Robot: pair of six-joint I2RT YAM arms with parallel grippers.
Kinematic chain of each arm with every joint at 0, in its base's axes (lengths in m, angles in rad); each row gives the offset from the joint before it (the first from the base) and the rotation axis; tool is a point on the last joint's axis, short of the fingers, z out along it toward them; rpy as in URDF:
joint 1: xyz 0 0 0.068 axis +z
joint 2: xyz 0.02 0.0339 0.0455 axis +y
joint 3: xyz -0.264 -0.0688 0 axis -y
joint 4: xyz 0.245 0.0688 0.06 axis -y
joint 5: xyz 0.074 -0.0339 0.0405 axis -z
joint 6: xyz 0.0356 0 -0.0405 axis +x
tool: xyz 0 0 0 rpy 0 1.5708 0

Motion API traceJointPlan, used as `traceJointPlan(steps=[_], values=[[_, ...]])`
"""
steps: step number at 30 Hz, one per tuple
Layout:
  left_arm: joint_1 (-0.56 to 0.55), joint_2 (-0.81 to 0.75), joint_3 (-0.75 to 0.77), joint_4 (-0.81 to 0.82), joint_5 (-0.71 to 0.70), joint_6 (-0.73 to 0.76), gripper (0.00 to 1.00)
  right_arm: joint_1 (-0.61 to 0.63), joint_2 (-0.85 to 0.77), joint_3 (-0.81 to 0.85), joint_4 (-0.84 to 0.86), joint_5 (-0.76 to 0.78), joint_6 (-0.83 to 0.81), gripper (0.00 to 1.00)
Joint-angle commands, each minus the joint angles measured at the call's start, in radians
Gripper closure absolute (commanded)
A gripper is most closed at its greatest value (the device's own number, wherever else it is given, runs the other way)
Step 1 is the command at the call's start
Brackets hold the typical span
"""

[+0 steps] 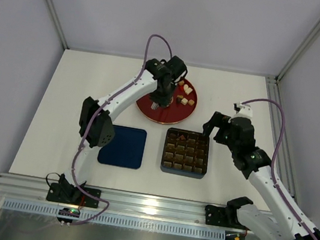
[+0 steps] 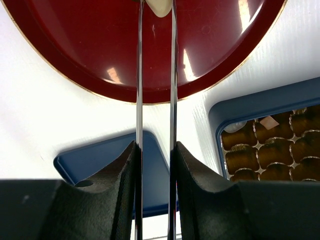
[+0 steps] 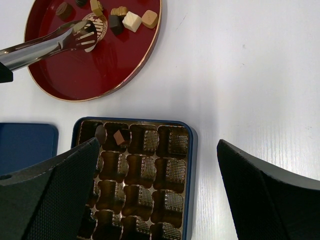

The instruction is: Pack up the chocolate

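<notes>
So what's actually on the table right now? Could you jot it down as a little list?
Plate: red, round, several loose chocolates on it
Left gripper: shut on metal tongs, their tips around a cream piece over the plate
Right gripper: open, empty, near the tray
Tray: mostly empty; two pieces in the row nearest the plate
Lid: navy, flat, left of the tray

top view looks down; close wrist views seemingly share the plate (image 3: 100, 65).
</notes>
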Motion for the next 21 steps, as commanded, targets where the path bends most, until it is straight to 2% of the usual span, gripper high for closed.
traceJointPlan(steps=[1, 12, 21], values=[[0.005, -0.087, 0.029, -0.005, -0.002, 0.014, 0.68, 0.002, 0.010, 0.007, 0.040, -0.009, 0.009, 0.00], [-0.013, -0.133, -0.010, -0.003, 0.007, 0.002, 0.68, 0.002, 0.024, 0.010, 0.049, -0.012, 0.010, 0.00], [-0.073, -0.186, -0.036, -0.006, 0.002, -0.020, 0.68, 0.001, 0.024, 0.020, 0.048, 0.000, 0.006, 0.00]])
